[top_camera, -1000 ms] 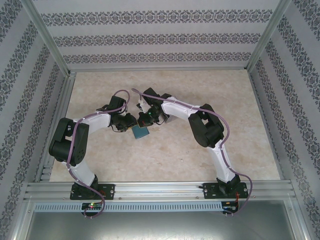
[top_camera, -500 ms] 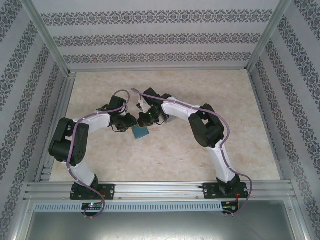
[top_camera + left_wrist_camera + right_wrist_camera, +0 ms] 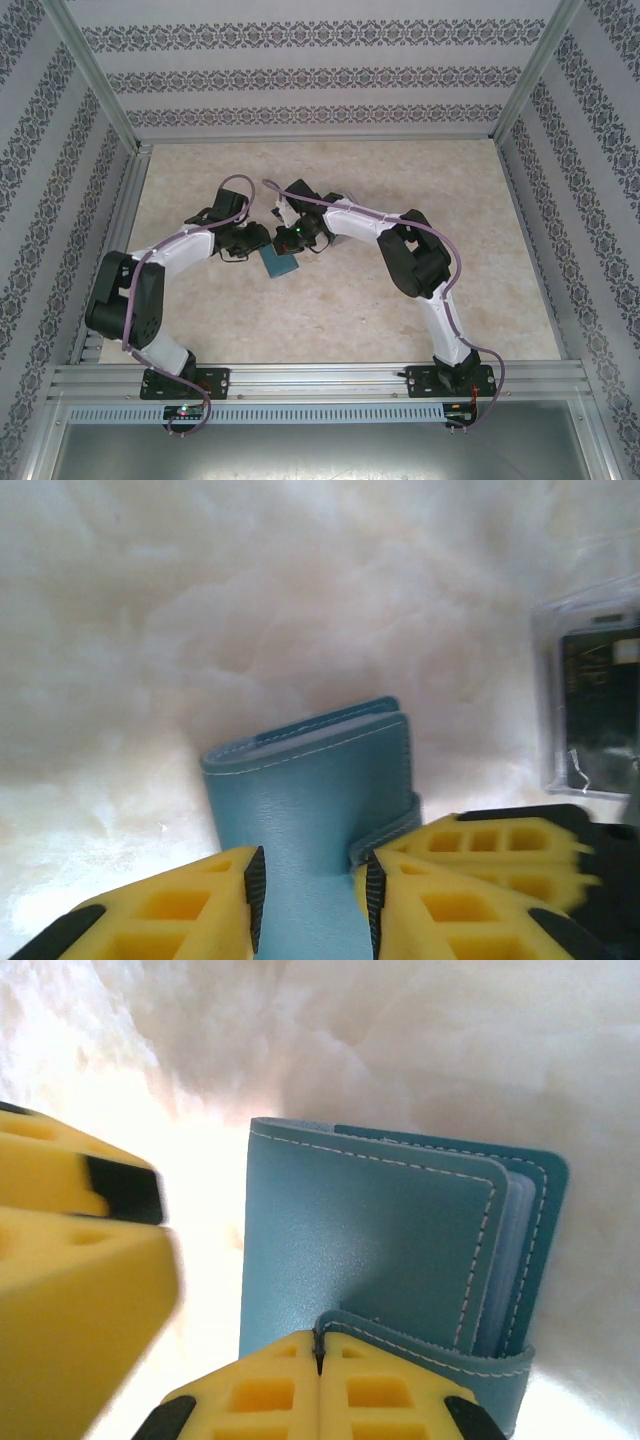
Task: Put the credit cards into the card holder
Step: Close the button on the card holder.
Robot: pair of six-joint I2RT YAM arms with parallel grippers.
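On the pale worktop [image 3: 480, 190], right fingers [image 3: 260, 1400] are pinching the strap [image 3: 440, 1355] of the card holder [image 3: 370, 1240], left fingers [image 3: 180, 915] are standing parted, and a clear tray [image 3: 590, 615] is holding a dark card [image 3: 600, 700].

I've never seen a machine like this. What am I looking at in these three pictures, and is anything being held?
These are two robot arms bolted to the near edge of a table. The overhead picture looks down on both: the left tool and the right tool meet over a small teal card holder. The other two pictures come from cameras on the wrists; the yellow blocks at the bottom are each tool's own fingers. In the left wrist picture the fingers stand parted above the holder, not squeezing it. Off to the right lies a clear tray with a dark card in it. In the right wrist picture the tool is shut at the holder's strap tab, apparently pinching it.
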